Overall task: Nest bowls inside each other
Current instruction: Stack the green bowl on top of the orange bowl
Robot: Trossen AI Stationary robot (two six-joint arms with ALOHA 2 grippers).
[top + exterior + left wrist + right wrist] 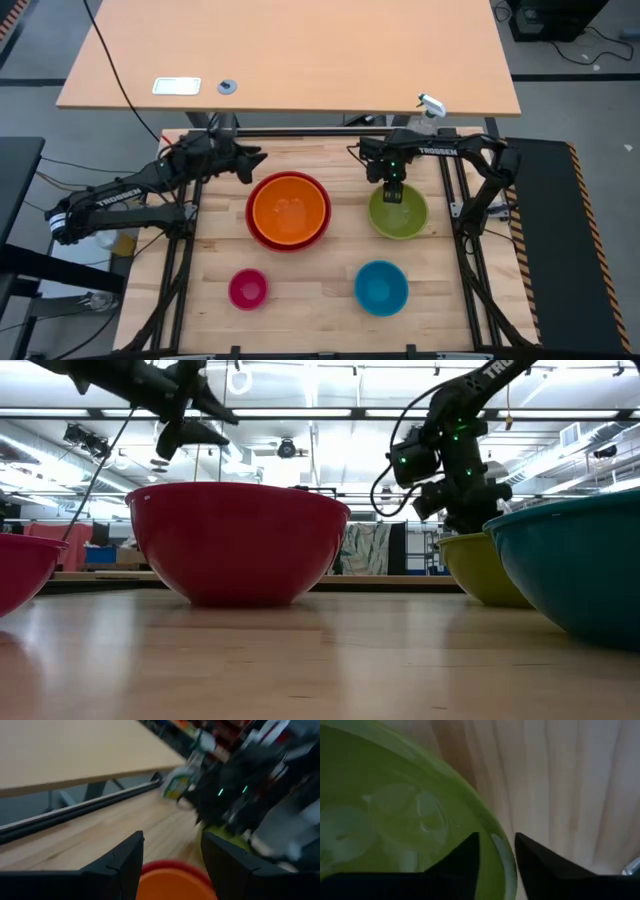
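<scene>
An orange bowl [290, 208] sits nested inside the red bowl [262, 232] at the table's middle. The green bowl [400, 215] stands to the right, the blue bowl [381, 287] near the front right, the magenta pink bowl [248, 289] near the front left. My right gripper [497, 837] points down over the green bowl's far rim, open by a narrow gap, one finger inside the bowl and one outside. My left gripper [255, 160] hangs open in the air beyond the far left of the red bowl. My right gripper's fingers [470, 851] straddle the green bowl's far rim [501, 854] from above, one inside the bowl and one outside. Whether they touch the rim, I cannot tell. The bowl stands on the table.
A clear spray bottle [430, 105] stands at the far right, just behind my right arm. A larger light desk [290, 60] lies beyond the far edge. Bare wood shows between the magenta pink and blue bowls.
</scene>
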